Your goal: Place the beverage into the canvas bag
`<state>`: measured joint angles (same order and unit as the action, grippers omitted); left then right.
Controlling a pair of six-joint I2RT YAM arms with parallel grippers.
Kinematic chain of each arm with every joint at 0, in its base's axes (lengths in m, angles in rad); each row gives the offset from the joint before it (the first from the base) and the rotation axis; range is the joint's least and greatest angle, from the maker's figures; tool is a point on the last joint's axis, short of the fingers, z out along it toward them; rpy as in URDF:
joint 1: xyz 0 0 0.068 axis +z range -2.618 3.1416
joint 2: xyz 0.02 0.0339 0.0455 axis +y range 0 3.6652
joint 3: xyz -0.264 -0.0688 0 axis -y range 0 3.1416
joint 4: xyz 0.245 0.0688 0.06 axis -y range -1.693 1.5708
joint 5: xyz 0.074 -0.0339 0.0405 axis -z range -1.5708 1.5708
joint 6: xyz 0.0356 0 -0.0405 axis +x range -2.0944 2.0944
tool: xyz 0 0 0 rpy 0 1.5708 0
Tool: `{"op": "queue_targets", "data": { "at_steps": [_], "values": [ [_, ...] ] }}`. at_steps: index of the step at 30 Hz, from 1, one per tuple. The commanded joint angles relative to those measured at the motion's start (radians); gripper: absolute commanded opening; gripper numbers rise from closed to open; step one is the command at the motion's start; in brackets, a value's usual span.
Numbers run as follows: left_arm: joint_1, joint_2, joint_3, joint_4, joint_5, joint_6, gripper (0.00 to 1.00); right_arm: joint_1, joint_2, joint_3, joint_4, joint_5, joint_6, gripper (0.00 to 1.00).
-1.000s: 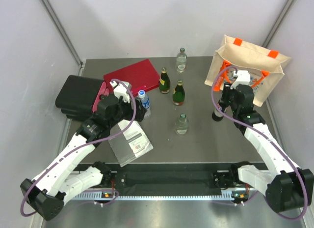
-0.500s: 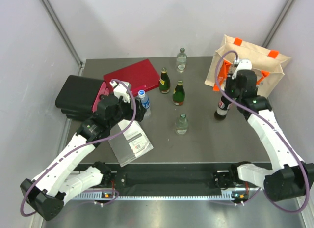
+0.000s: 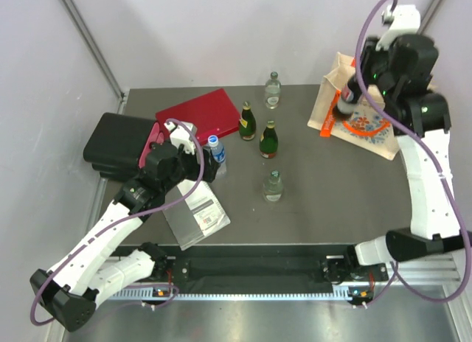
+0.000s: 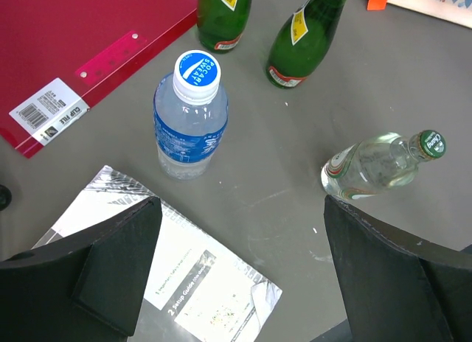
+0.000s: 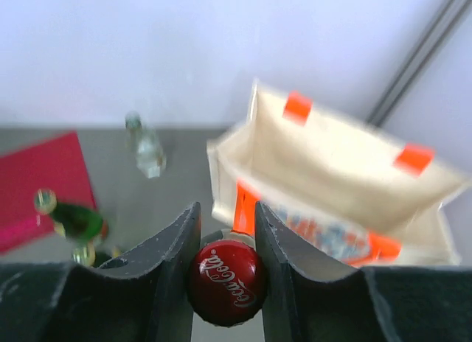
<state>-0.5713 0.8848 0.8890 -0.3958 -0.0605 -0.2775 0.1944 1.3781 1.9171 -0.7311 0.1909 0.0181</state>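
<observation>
The grey, matte table [image 3: 324, 187] fills the middle of the overhead view. At its upper right stands the canvas bag [image 3: 366, 127] – beige woven cloth, boxy, with orange tabs and a floral print – its mouth seen open in the right wrist view. At the left lie a black rounded case [image 3: 114, 139], a flat red folder [image 3: 203, 112] and a glossy printed sheet [image 3: 195, 209]. Two green glass bottles [image 3: 247, 121] and two clear ones [image 3: 273, 186] stand at the centre, with a ribbed plastic water bottle [image 4: 190, 117] to their left. The right arm is stretched tall at the upper right, and the right gripper [image 5: 226, 242] is clamped on the neck of the cola bottle [image 5: 227, 283] – red-capped, held in the air against the bag's left rim. The left arm is bent low at the left, and the fingers of the left gripper [image 4: 240, 209] are spread wide, holding nothing, near the water bottle.
</observation>
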Motion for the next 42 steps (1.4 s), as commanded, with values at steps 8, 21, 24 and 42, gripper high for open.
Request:
{"op": "queue_targets", "data": {
  "at_steps": [8, 21, 24, 42],
  "values": [
    [-0.004, -0.024, -0.009, 0.057, 0.001, 0.008, 0.95, -0.015, 0.245, 0.387, 0.436, 0.113, -0.207, 0.00],
    [-0.009, -0.017, -0.010, 0.058, 0.011, 0.006, 0.95, -0.229, 0.423, 0.370, 0.613, -0.093, -0.119, 0.00],
    [-0.009, -0.017, -0.009, 0.058, 0.008, 0.008, 0.95, -0.234, 0.438, 0.329, 0.631, -0.162, -0.141, 0.00],
    [-0.012, -0.012, -0.010, 0.055, 0.007, 0.009, 0.95, -0.256, 0.519, 0.122, 0.723, -0.301, -0.204, 0.00]
  ]
}}
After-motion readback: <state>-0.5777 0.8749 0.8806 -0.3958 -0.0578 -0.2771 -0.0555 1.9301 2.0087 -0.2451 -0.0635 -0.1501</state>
